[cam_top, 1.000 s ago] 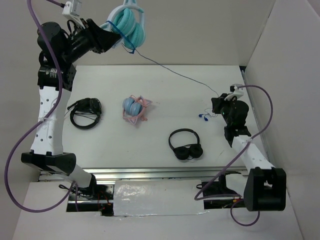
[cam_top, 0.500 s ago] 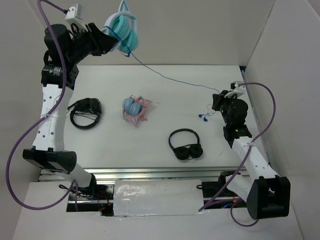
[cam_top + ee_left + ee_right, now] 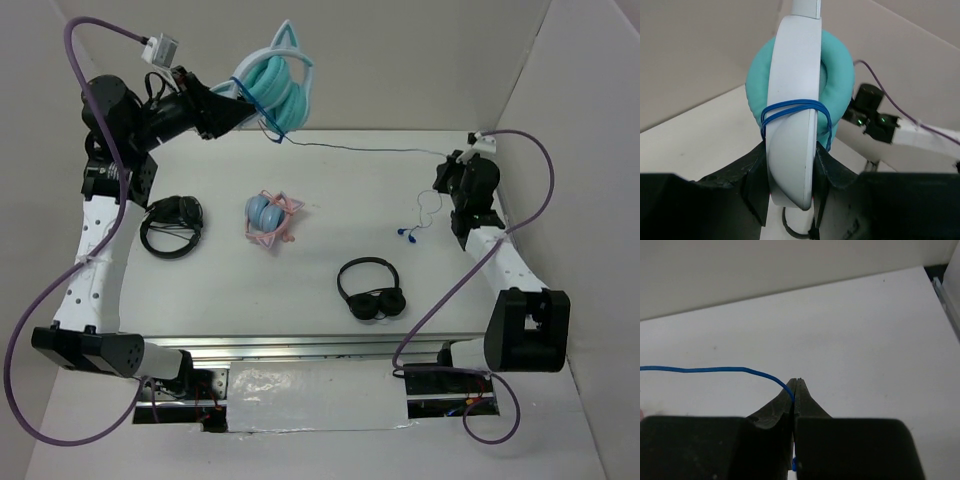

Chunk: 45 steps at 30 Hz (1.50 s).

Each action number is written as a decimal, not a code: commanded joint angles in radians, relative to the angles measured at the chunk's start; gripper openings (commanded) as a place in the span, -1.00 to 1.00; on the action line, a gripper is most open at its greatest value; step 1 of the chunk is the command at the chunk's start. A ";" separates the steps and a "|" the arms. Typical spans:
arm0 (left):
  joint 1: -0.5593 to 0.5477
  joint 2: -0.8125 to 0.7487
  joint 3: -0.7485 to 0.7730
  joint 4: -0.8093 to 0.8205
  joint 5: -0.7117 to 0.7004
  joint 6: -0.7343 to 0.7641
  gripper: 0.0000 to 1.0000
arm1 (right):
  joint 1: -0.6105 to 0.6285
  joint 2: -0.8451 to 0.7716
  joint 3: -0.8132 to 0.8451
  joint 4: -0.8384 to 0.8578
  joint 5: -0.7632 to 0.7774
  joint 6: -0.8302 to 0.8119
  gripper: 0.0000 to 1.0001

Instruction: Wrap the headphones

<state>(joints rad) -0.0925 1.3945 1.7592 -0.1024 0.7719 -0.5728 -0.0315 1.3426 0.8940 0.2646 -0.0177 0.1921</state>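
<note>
Gripping the white band of the headphones (image 3: 275,85), the left fingers (image 3: 756,186) hold them aloft over the far-left edge of the table (image 3: 330,190). The cable (image 3: 360,147) spans across to the right fingers (image 3: 776,411), which are clenched on it near the far-right corner, and the blue earbuds lie on the table below. The left black pair (image 3: 172,225), the blue-and-pink pair (image 3: 268,218) and the near black pair (image 3: 372,290) lie on the table, apart from the cable. Only the left wrist view shows two cable loops (image 3: 795,106) round band and cup. Only the right wrist view shows the pinch.
</note>
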 commanded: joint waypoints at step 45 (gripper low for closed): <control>-0.520 0.586 0.173 -0.533 -0.427 0.650 -1.00 | 0.273 0.018 0.875 -0.587 0.067 -0.379 -1.00</control>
<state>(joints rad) -0.6189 1.9579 1.8572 -0.5995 0.3889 0.1131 0.1867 1.4723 1.6890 -0.3374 0.0757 -0.1562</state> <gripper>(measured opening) 0.445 0.007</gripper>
